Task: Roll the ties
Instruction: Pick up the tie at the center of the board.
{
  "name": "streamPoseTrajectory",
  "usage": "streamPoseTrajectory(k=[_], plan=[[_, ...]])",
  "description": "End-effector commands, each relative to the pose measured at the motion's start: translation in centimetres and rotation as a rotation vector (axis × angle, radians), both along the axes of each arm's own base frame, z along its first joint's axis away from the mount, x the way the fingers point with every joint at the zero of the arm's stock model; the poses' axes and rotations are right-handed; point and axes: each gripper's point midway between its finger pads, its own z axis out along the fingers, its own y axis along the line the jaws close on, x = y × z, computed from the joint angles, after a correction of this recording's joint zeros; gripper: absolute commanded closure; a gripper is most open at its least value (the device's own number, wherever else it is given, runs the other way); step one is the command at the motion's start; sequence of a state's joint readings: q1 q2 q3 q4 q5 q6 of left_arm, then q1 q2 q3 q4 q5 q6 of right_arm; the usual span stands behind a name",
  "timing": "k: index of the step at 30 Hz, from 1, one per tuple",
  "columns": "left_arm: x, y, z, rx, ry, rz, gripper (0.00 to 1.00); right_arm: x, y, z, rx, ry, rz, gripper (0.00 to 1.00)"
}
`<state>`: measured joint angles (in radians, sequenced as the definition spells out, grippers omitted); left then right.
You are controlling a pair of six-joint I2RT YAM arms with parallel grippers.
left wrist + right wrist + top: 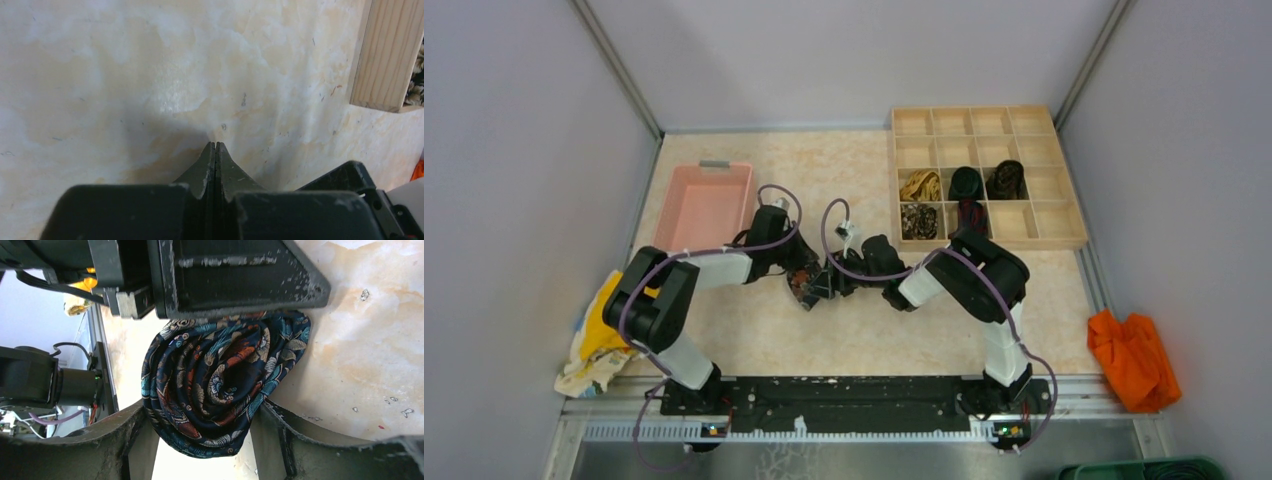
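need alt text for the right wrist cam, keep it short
A rolled dark floral tie sits clamped between the fingers of the right gripper, its spiral facing the camera. The black left gripper lies against the far side of the coil, and a pale marbled tabletop shows to the right.

Rolled tie (220, 390), dark blue paisley with teal, orange and cream, lies coiled on the pale marbled counter (360, 355). Right hand (205, 440) grips it, one finger (125, 440) against each side of the coil. Left hand (280, 285), a black block, touches the coil's far edge. Layers uneven, the outer wrap loose at the right.
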<state>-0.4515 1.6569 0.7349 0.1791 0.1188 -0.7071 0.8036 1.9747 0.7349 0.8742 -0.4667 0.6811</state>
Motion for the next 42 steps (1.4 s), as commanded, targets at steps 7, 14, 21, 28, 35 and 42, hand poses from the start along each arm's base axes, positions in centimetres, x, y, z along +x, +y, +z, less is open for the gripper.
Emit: streamPoseTrajectory(k=[7,14,21,28,35,42], plan=[[-4.3,-2.0,-0.4,-0.079,0.021,-0.097,1.0,-2.6,-2.9,-6.7,-0.184,0.169,0.012,0.36],[-4.0,-2.3,-0.5,-0.08,0.009,-0.104,1.0,-3.1,-2.6,-6.0,-0.156,0.176,0.04,0.31],[-4.6,-2.3,-0.7,-0.088,0.015,-0.111,1.0,-3.0,-2.3,-6.3,-0.147,0.186,0.034,0.3],[-6.2,-3.0,-1.3,-0.101,0.035,-0.142,1.0,-2.4,-1.7,-5.8,-0.14,0.185,0.035,0.3],[-7.1,-3.5,-1.5,-0.116,0.045,-0.159,1.0,-2.3,-1.4,-6.0,-0.144,0.194,0.042,0.44],[-6.4,-2.8,-0.6,-0.075,0.011,-0.14,1.0,-2.9,-1.6,-6.5,-0.143,0.205,0.057,0.66]])
